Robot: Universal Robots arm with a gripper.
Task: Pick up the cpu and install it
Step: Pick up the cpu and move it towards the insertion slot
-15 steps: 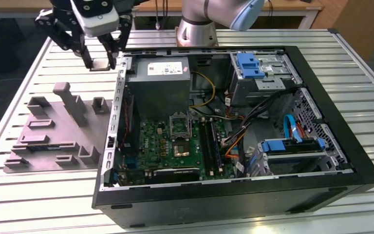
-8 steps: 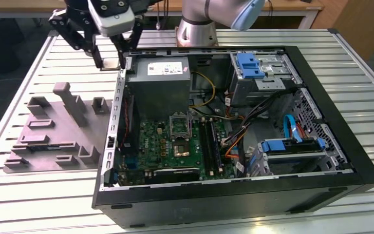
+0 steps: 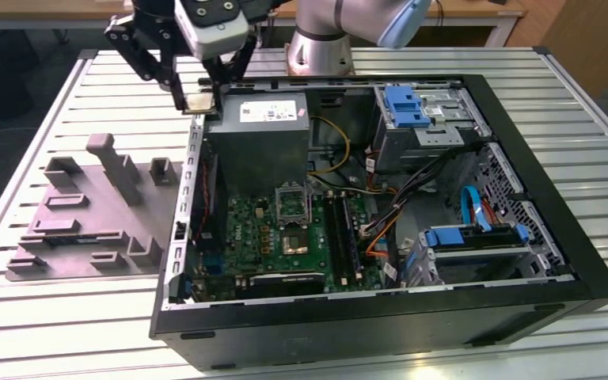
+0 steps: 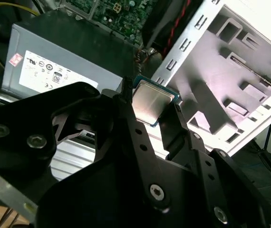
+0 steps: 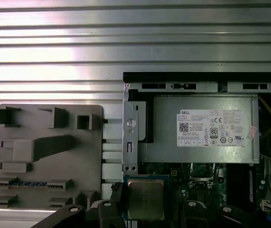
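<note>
**A:** What is in your hand?

**B:** The cpu (image 3: 199, 104). My gripper (image 3: 197, 98) is drawn in most of the way, open only as wide as the chip. The two black fingers (image 4: 126, 107) press on opposite edges. The silvery top, with its thin green rim, shows between them in both wrist views.

**A:** And where is it?

**B:** I hold it in the air, touching nothing but my fingers. In the exterior view it hangs over the far corner of the open computer case (image 3: 541, 166), on the exterior view's left. It is just beside the upper corner of the grey power supply (image 3: 264, 146) with the white label.

**A:** What is below you?

**B:** The case's metal side wall, and past it the slatted table (image 3: 61, 317). A grey moulded holder (image 3: 88, 218) lies on the table beside the case, on the exterior view's left.

**A:** How far is the socket?

**B:** Well apart from the chip. The green motherboard (image 3: 267, 237) lies flat inside the case on the near side of the power supply. Its socket (image 3: 297, 241) is near the middle of the board, and the silver hinged frame (image 3: 292, 202) lies just beyond it.
</note>
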